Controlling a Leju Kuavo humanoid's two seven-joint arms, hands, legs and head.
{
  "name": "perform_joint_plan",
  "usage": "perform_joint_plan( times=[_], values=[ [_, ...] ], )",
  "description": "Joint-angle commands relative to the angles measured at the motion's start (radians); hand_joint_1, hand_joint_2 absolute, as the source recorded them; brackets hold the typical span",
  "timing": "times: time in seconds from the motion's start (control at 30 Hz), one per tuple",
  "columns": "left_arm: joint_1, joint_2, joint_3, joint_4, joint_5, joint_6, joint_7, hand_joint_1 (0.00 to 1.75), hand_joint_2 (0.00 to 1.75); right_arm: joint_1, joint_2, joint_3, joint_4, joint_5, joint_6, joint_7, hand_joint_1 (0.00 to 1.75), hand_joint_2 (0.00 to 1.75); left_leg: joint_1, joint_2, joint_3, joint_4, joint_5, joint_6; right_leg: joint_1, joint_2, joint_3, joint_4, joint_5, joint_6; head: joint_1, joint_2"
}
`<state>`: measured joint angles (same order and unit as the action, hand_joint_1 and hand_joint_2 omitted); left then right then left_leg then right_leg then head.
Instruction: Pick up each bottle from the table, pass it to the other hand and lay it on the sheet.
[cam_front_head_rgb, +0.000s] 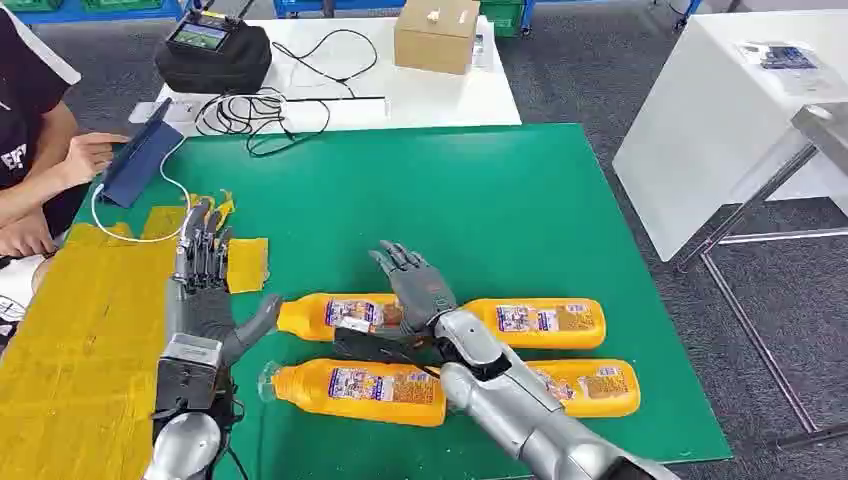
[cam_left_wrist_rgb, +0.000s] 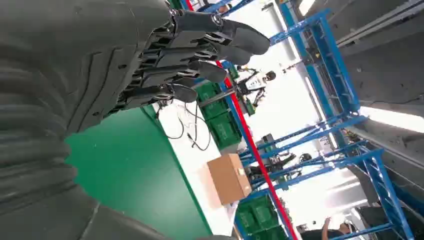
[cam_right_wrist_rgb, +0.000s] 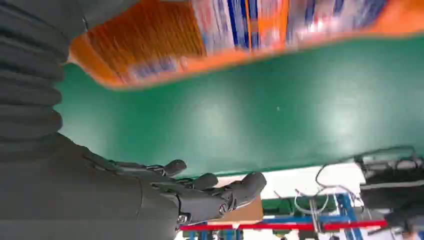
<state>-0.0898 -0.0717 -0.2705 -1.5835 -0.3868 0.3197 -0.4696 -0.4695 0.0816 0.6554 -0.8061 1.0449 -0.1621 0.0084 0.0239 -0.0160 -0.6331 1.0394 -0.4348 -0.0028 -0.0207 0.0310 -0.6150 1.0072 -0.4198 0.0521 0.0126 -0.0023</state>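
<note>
Four orange bottles (cam_front_head_rgb: 365, 388) with printed labels lie on their sides in two rows on the green worktop (cam_front_head_rgb: 480, 210), toward its near edge. A yellow sheet (cam_front_head_rgb: 85, 340) covers the worktop's left edge, with no bottle on it.

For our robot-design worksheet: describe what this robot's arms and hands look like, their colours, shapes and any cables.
Both arms are silver metal with rounded, jointed segments. The left hand and right hand are dark grey with slim, segmented fingers and a thicker grey thumb. A grey ribbed cover wraps each wrist. Thin black cables run along the right forearm, and a boxy silver block sits at the left wrist.

Brown cardboard box (cam_front_head_rgb: 437, 35) on white table (cam_front_head_rgb: 440, 95); black zipped case (cam_front_head_rgb: 212, 50) and looped black cables (cam_front_head_rgb: 262, 110) to its left.
</note>
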Motion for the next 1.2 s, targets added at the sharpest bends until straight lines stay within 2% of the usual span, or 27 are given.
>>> perform_joint_plan(
  times=[0.03,0.3,0.83,0.87,0.9,0.93,0.97,1.0,1.1,1.2],
  values=[
    [-0.057,-0.012,-0.027,0.097,0.008,-0.007,0.006,0.0,1.75,-0.084,0.025,0.037,0.226,0.004,0.031,0.008,0.0,1.75,-0.001,0.0,0.005,-0.002,0.0,0.002,0.0,-0.004,0.005,-0.002,-0.001,-0.002,0.0,0.0],
    [-0.087,-0.019,-0.048,0.141,0.029,-0.022,-0.003,0.0,1.75,-0.117,0.027,0.06,0.308,0.012,0.066,-0.033,0.0,1.75,-0.001,0.0,0.003,-0.001,0.0,0.001,0.0,-0.003,0.003,-0.001,0.0,-0.002,0.0,0.0],
    [-0.096,-0.03,-0.07,0.171,0.04,-0.031,-0.007,0.0,1.75,-0.145,0.042,0.081,0.366,0.038,0.085,0.005,0.0,1.75,0.0,0.0,0.003,-0.001,0.0,0.001,0.0,-0.003,0.002,-0.001,-0.001,-0.002,0.0,0.0],
    [-0.099,-0.031,-0.074,0.177,0.042,-0.032,-0.008,0.0,1.75,-0.148,0.041,0.082,0.374,0.04,0.085,0.007,0.05,1.75,-0.001,0.0,0.005,-0.002,0.0,0.002,0.001,-0.004,0.005,-0.001,-0.001,-0.002,0.0,0.0],
    [-0.103,-0.032,-0.078,0.185,0.045,-0.034,-0.01,0.0,1.75,-0.15,0.042,0.081,0.381,0.039,0.086,0.004,0.28,1.75,0.0,0.0,0.003,-0.001,0.0,0.001,0.0,-0.004,0.003,-0.001,-0.001,-0.002,0.0,0.0],
    [-0.105,-0.032,-0.08,0.187,0.048,-0.035,-0.011,0.0,1.75,-0.151,0.042,0.08,0.386,0.038,0.087,0.001,0.65,1.75,0.0,0.0,0.002,-0.001,0.0,0.001,0.0,-0.003,0.002,-0.001,-0.001,-0.001,0.0,0.0],
    [-0.107,-0.032,-0.083,0.191,0.051,-0.036,-0.013,0.0,1.75,-0.151,0.042,0.078,0.391,0.036,0.084,-0.003,1.2,1.75,-0.001,0.0,0.005,-0.002,0.0,0.002,0.0,-0.004,0.005,-0.002,-0.001,-0.002,0.0,0.0],
    [-0.108,-0.032,-0.084,0.192,0.052,-0.037,-0.013,0.0,1.75,-0.151,0.041,0.077,0.396,0.036,0.086,-0.002,1.34,1.75,0.0,-0.001,0.004,-0.001,0.0,0.002,0.001,-0.004,0.004,-0.001,-0.001,-0.002,0.0,0.0],
    [-0.108,-0.032,-0.084,0.193,0.052,-0.037,-0.013,0.0,1.75,-0.15,0.04,0.077,0.396,0.036,0.084,-0.003,1.38,1.75,0.0,-0.001,0.004,-0.002,0.0,0.001,0.001,-0.004,0.004,-0.001,-0.001,-0.002,0.0,0.0],
    [-0.109,-0.031,-0.086,0.195,0.056,-0.039,-0.014,0.0,1.75,-0.148,0.04,0.074,0.403,0.038,0.079,-0.001,1.48,1.75,-0.001,-0.001,0.004,-0.001,0.0,0.001,0.0,-0.004,0.004,-0.001,-0.001,-0.002,0.0,0.0]
  ],
)
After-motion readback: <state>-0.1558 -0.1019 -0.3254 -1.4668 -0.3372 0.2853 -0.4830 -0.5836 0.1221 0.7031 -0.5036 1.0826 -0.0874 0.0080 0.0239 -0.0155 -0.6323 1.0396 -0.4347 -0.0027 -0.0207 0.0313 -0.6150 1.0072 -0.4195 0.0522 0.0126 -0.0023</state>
